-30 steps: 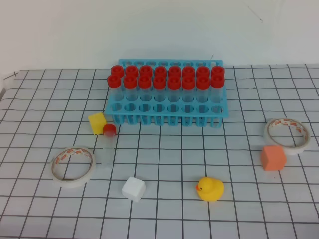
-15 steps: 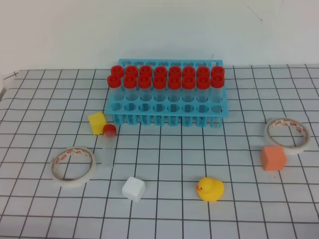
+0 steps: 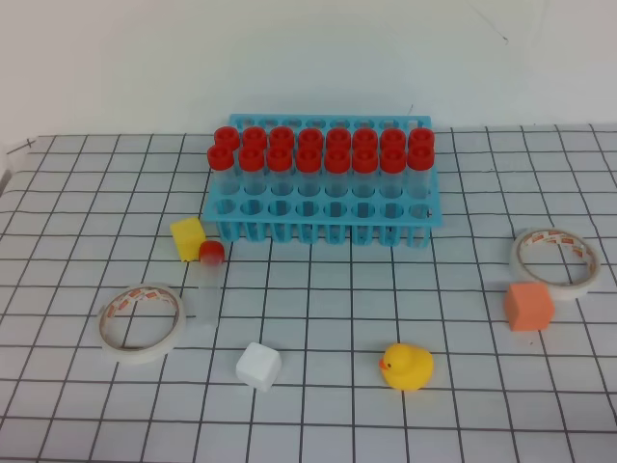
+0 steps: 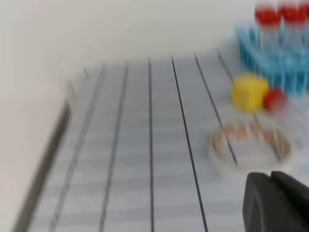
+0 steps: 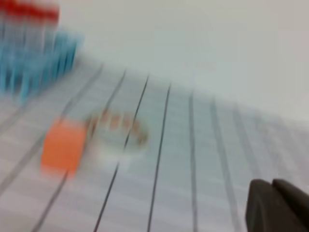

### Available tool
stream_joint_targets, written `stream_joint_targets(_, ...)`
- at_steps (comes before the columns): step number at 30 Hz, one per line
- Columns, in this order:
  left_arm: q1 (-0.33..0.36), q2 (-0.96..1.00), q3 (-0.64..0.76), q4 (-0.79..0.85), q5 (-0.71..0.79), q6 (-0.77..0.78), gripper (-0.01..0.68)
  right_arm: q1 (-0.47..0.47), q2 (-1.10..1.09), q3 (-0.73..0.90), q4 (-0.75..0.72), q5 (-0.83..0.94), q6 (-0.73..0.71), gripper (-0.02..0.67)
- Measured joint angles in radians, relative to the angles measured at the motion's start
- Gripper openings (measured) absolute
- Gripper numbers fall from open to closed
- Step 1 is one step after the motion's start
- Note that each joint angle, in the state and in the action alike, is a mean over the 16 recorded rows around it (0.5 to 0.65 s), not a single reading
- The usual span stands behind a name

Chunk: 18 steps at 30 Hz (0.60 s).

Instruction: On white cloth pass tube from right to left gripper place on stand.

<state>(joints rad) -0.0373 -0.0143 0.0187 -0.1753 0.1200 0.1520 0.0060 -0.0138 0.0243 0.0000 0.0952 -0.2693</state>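
Note:
A single tube [image 3: 207, 287] with a red cap lies flat on the white cloth [image 3: 386, 289], left of centre and in front of the stand's left end. The light blue stand [image 3: 323, 220] holds two rows of red-capped tubes at the back. Neither gripper appears in the exterior high view. In the blurred left wrist view, my left gripper [image 4: 270, 176] sits at the lower right with its jaws together and nothing between them; the tube's red cap [image 4: 274, 99] is ahead of it. My right gripper [image 5: 272, 183] looks the same, shut and empty, with the stand [image 5: 34, 63] far to its left.
A yellow cube [image 3: 188, 237] sits beside the tube's cap. One tape roll [image 3: 142, 321] lies left of the tube, another [image 3: 553, 262] at the right next to an orange cube [image 3: 527, 306]. A white cube [image 3: 258, 366] and a yellow duck [image 3: 406, 367] stand near the front.

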Motion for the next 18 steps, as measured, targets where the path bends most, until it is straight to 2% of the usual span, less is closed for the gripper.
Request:
stream_joint_targets(10,0.000,0.000,0.001,0.008,-0.445,-0.001,-0.001,0.000,0.000,0.003,0.000,-0.479,0.028,-0.001)
stream_joint_targets(14,0.000,0.000,0.001,0.014,-0.571,-0.008,-0.001,0.000,0.000,0.003,0.002,-0.586,0.048,-0.001)
stream_joint_targets(18,0.000,0.000,-0.001,0.023,-0.630,-0.019,-0.001,0.000,0.000,-0.002,0.005,-0.608,0.068,-0.001)
